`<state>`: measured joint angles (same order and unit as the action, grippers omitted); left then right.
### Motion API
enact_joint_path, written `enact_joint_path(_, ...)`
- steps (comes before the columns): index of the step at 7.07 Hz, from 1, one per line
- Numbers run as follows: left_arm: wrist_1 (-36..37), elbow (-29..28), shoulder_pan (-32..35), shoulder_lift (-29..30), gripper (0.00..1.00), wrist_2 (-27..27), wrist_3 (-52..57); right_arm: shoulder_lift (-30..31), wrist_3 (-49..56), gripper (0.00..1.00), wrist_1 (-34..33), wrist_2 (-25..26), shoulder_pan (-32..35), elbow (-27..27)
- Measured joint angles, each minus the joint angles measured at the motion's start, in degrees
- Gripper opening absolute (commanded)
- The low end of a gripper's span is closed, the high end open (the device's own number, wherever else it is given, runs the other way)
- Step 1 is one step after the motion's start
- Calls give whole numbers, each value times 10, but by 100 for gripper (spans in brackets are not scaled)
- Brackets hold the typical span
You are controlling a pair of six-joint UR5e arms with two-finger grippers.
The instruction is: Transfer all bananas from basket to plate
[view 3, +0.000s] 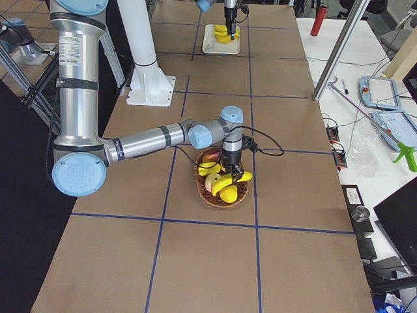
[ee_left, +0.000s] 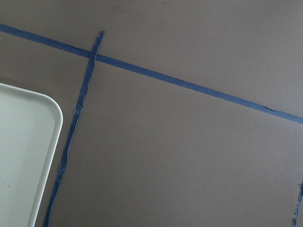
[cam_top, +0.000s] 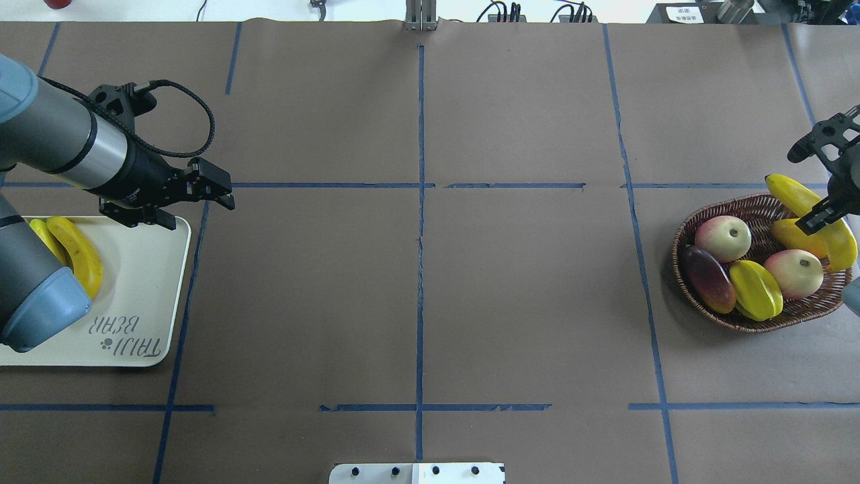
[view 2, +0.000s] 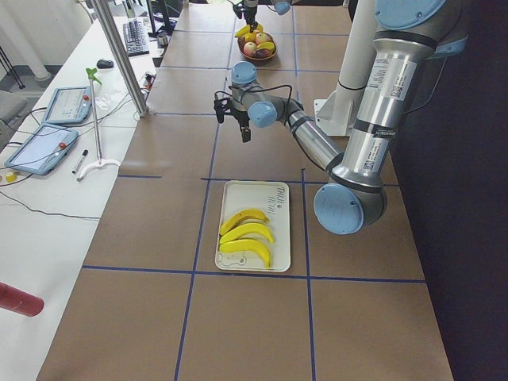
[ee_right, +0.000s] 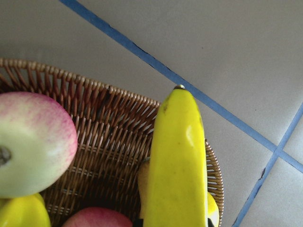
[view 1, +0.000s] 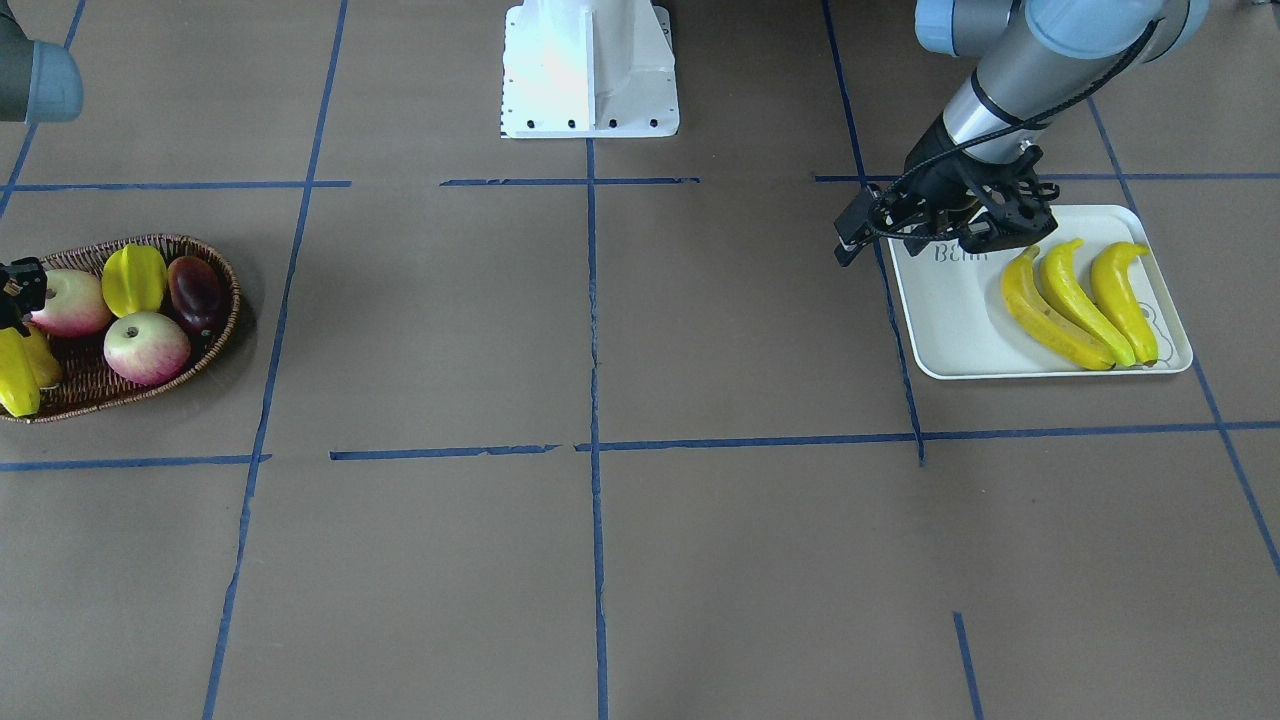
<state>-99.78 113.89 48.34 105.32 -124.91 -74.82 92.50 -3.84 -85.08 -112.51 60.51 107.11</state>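
Note:
Three bananas (view 1: pixel 1085 300) lie side by side on the cream plate (view 1: pixel 950 320), which also shows in the overhead view (cam_top: pixel 148 282). My left gripper (cam_top: pixel 225 191) is open and empty, just past the plate's far corner. It hovers over bare table beside the plate corner (ee_left: pixel 23 142). The wicker basket (cam_top: pixel 759 208) sits at the far right. My right gripper (cam_top: pixel 823 215) is shut on a banana (cam_top: pixel 799 195) at the basket's outer rim. In the right wrist view the banana (ee_right: pixel 177 161) sticks out over the basket's weave (ee_right: pixel 109 132).
The basket also holds two apples (cam_top: pixel 722 238), a starfruit (cam_top: pixel 756 289), a dark red fruit (cam_top: pixel 709 279) and a stubby yellow fruit (cam_top: pixel 789 235). Blue tape lines cross the brown table. The robot's white base (view 1: pixel 590 70) stands at the table's middle edge.

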Motion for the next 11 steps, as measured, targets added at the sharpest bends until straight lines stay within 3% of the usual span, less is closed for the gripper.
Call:
enact_joint_path(3, -1, 0, 0, 3, 100, -1, 2, -41, -122, 12, 6, -110, 20, 23)
enact_joint_path(6, -1, 0, 0, 4, 100, -1, 0, -100, -410, 12, 156, -150, -43, 14)
enact_joint_path(8, -2, -1, -1, 9, 100, -1, -2, -146, -589, 18, 294, -129, -109, -19)
enact_joint_path(11, -3, -11, -2, 40, 100, -2, -12, -253, -774, 24, 432, -10, -238, -87)
